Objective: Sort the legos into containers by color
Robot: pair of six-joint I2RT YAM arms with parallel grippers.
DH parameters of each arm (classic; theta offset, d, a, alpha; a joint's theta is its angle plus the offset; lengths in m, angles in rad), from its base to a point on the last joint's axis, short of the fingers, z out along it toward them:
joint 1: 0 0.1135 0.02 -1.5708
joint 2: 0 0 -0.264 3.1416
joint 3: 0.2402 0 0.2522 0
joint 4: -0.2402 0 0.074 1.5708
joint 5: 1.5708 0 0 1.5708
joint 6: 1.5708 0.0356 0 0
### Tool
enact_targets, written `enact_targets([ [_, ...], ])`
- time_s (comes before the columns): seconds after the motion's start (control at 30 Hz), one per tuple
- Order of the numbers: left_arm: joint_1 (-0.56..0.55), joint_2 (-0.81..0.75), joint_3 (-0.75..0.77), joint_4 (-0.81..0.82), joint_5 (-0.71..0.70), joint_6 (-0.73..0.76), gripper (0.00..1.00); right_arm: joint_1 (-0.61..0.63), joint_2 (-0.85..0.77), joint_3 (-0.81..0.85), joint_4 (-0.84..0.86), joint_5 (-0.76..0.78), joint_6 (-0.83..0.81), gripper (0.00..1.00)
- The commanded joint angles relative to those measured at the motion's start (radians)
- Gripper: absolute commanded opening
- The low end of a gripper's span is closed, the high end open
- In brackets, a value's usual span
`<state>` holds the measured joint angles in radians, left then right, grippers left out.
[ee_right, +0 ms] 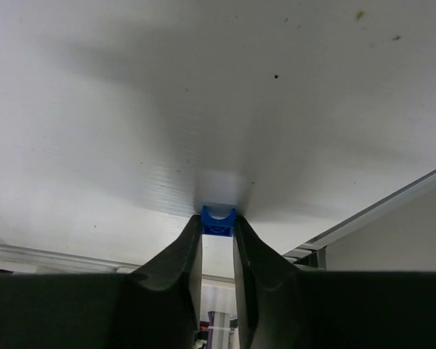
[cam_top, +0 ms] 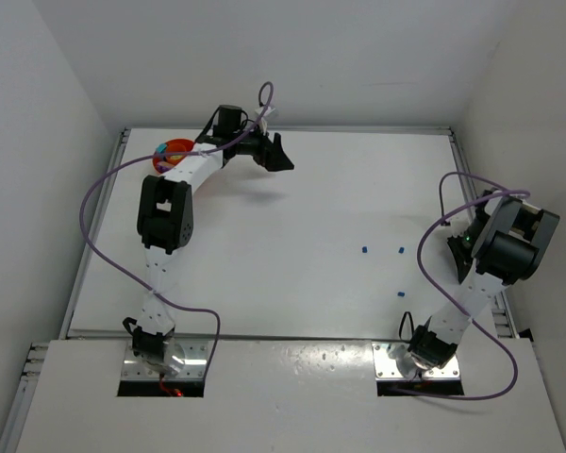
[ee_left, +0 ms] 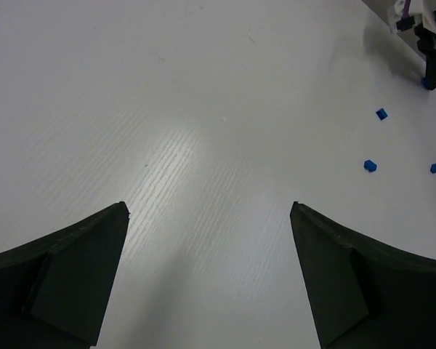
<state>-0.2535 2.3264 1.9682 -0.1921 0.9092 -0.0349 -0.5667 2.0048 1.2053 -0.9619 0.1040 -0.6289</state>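
The orange bowl [cam_top: 176, 148] sits in the far left corner of the white worktop [cam_top: 311, 208]. The left arm lies across part of the bowl. Some bits of colour show inside it, but they are too small to tell apart.

The left pincer [ee_left: 209, 209] is just to the right of the bowl and up off the worktop. It is open wide, and there is nothing between its two dark fingers [ee_left: 80, 283].

The right pincer [ee_right: 218, 231] is a long way from the bowl, across at the right side of the worktop. It is nearly closed. A blue brick [ee_right: 218, 219] sits between its two tips, and both tips touch the brick. The brick is down low by the worktop. I cannot tell if it is lifted or resting there.

Three other tiny blue bricks lie by themselves, well away from the bowl and nearer to the right pincer. The first loose brick [cam_top: 365, 250] is the closest of them to the bowl. The second loose brick [cam_top: 400, 251] is just past it, further from the bowl. The third loose brick [cam_top: 398, 294] is the furthest of the three from the bowl, closer to the arm bases. None of the three touch each other.
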Motion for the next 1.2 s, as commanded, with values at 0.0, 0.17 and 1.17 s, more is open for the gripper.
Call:
enact_targets([
  [0.0,0.008,-0.018,0.014,0.036,-0.015,-0.007,1.00,0.007,-0.006,0.006,0.008,-0.049,-0.003,0.16],
  [0.17,0.008,-0.036,-0.005,0.036,-0.035,-0.016,1.00,0.007,-0.041,0.092,-0.076,-0.176,-0.003,0.07],
  [1.17,-0.026,-0.481,-0.413,-0.017,0.422,0.348,0.80,0.700,0.253,0.634,0.677,-1.690,1.237,0.00],
])
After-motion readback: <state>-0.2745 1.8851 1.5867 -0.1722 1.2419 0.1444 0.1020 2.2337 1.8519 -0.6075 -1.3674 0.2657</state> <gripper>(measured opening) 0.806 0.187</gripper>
